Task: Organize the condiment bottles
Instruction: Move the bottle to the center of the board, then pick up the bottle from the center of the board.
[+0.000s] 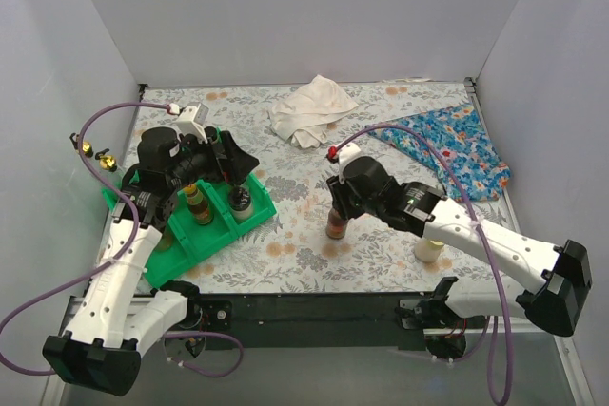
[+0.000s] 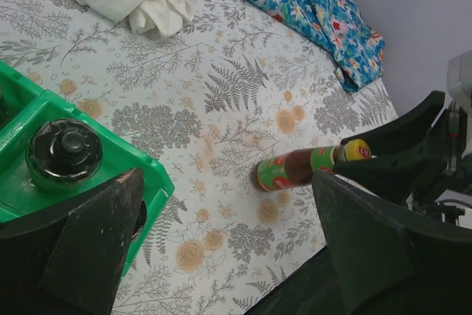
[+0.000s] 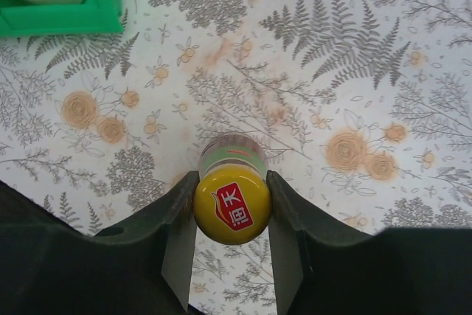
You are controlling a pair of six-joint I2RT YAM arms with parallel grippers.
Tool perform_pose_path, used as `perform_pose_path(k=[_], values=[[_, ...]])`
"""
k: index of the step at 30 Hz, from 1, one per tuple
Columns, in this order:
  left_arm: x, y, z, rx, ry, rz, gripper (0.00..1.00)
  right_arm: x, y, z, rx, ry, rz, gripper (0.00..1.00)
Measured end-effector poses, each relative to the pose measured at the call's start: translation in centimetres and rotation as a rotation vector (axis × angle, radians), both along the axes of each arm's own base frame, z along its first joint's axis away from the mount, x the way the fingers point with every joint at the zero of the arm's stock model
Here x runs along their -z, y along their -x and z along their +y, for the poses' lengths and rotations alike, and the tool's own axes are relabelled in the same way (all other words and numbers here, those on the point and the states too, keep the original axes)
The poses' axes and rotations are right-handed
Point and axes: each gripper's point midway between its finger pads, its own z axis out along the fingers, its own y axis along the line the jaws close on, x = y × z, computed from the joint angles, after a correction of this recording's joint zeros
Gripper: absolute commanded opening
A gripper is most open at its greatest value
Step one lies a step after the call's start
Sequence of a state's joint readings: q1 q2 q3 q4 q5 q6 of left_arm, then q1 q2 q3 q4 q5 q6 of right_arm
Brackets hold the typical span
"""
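Observation:
My right gripper (image 1: 335, 199) is shut on the yellow cap of a dark bottle with a green label (image 1: 335, 223), held upright with its base at or just above the tablecloth. The right wrist view shows both fingers (image 3: 177, 226) pressed on the cap (image 3: 231, 206). The same bottle shows in the left wrist view (image 2: 299, 169). My left gripper (image 1: 233, 166) is open and empty above the right end of the green tray (image 1: 195, 246). A black-capped jar (image 2: 64, 154) and a dark bottle (image 1: 198, 204) stand in the tray. A cream jar (image 1: 430, 250) stands by my right arm.
A crumpled white cloth (image 1: 309, 109) lies at the back middle. A blue floral cloth (image 1: 447, 145) lies at the back right. White walls close in the left, back and right sides. The tray's corner shows in the right wrist view (image 3: 59, 16).

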State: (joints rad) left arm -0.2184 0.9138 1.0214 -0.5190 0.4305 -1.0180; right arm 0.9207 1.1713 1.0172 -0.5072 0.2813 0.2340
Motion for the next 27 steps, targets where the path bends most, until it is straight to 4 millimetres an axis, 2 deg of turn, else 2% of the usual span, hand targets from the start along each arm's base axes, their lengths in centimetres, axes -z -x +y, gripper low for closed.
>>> perform_pose_path(k=[4,7,8,12,13,15,19,21,23,27], values=[[0.2,0.0,0.0,-0.002,0.004,0.013,0.98,0.6,1.9,2.6,-0.047,0.030,-0.004,0.02],[0.2,0.0,0.0,-0.004,0.006,0.016,0.98,0.6,2.1,3.8,-0.038,0.035,-0.019,0.16],[0.2,0.0,0.0,-0.005,0.005,0.016,0.98,0.6,2.2,4.0,-0.035,0.034,-0.022,0.30],[0.4,0.0,0.1,-0.009,0.001,0.023,0.98,0.6,2.4,4.1,-0.018,0.033,-0.021,0.58],[0.5,0.0,0.0,-0.008,0.001,0.027,0.98,0.5,2.4,4.0,-0.010,0.032,-0.021,0.72],[0.6,-0.1,0.0,-0.008,-0.001,0.036,0.98,0.1,2.2,4.0,0.003,0.024,-0.032,0.81],[0.8,-0.3,-0.5,-0.001,0.011,0.062,0.98,-3.4,1.7,4.4,0.018,-0.053,-0.080,0.96],[1.1,-0.1,-1.5,0.014,0.006,0.077,0.98,-5.9,1.6,4.3,0.021,-0.109,-0.108,0.97],[1.6,0.4,-3.2,0.044,-0.020,0.085,0.98,-8.9,1.8,3.8,0.026,-0.184,-0.147,0.98],[2.0,2.6,-8.9,0.169,-0.089,0.073,0.95,-13.6,2.5,1.2,0.059,-0.307,-0.226,0.97]])
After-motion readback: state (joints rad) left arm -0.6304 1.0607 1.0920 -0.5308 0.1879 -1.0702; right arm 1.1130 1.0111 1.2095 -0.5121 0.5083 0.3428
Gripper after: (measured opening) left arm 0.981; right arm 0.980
